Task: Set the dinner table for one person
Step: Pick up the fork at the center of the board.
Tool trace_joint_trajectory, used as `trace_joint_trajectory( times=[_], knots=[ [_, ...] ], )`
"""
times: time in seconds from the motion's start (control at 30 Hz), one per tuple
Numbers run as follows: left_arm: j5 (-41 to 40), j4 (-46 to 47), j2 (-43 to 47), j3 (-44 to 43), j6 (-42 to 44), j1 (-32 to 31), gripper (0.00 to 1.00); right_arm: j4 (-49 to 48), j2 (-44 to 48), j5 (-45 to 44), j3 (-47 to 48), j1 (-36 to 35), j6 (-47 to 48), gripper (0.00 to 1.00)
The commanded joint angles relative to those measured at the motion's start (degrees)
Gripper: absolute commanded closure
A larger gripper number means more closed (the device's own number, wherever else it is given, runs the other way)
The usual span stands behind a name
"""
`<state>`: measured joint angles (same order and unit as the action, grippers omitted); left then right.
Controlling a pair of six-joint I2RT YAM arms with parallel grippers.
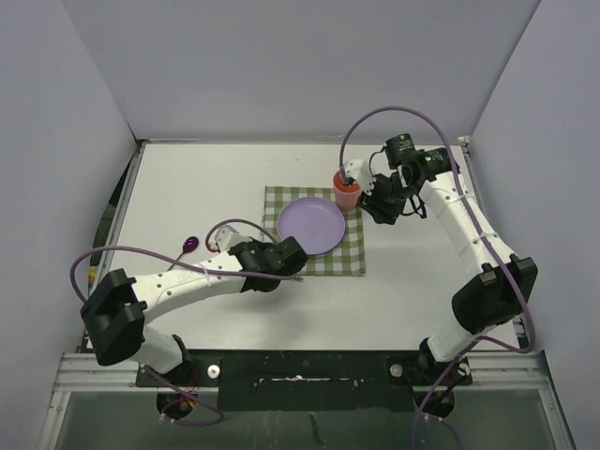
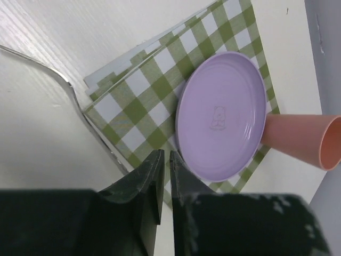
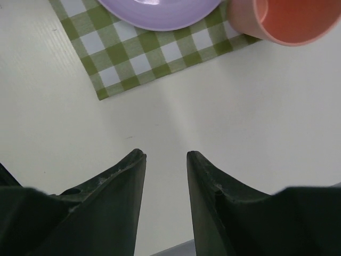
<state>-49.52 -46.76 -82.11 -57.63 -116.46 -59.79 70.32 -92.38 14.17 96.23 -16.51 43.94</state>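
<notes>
1. Top view: the white desk fills the middle of the frame. The left hand is at centre by the checked cloth, and the right hand is beside the orange cup.
2. Left wrist: the hand is clenched. A fork runs to one finger, but I cannot tell whether it is gripped. The purple plate shows a faint bear-like emblem.
3. Right wrist: the hand is released above the desk.

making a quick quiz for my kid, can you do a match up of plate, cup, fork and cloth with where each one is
1 plate
2 cup
3 fork
4 checked cloth

a on the table, beside the cloth
b under the plate
c at the cloth's far right corner
d on the middle of the cloth

Pairs: 1-d, 2-c, 3-a, 4-b
</notes>
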Motion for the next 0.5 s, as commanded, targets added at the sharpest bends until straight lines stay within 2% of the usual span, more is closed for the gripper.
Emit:
trace_joint_trajectory(
  times=[0.0,0.13,0.23,0.3,0.4,0.47],
  knots=[
    [1.94,-6.62,-5.75,-7.24,-33.13,3.00,0.87,0.61,2.26,-3.02,-1.83,-2.66,0.60,0.62],
    [2.78,-11.88,-9.34,-14.84,-33.39,5.55,0.70,0.60,2.43,-3.54,-2.36,-3.16,0.81,0.62],
    [3.16,-14.88,-10.03,-16.56,-33.64,7.13,0.57,1.60,2.01,-4.54,-1.21,-3.58,1.66,0.62],
    [4.23,-13.87,-9.28,-14.16,-33.83,7.25,0.53,3.20,1.24,-5.12,0.62,-3.65,2.44,0.62],
    [9.17,-7.57,-9.10,-7.35,-34.03,8.57,0.51,4.35,0.58,-6.21,2.21,-3.70,3.45,0.61],
    [12.55,-8.10,-10.38,-5.65,-34.09,11.23,0.50,4.30,0.66,-6.65,2.23,-3.72,3.77,0.61]
  ],
)
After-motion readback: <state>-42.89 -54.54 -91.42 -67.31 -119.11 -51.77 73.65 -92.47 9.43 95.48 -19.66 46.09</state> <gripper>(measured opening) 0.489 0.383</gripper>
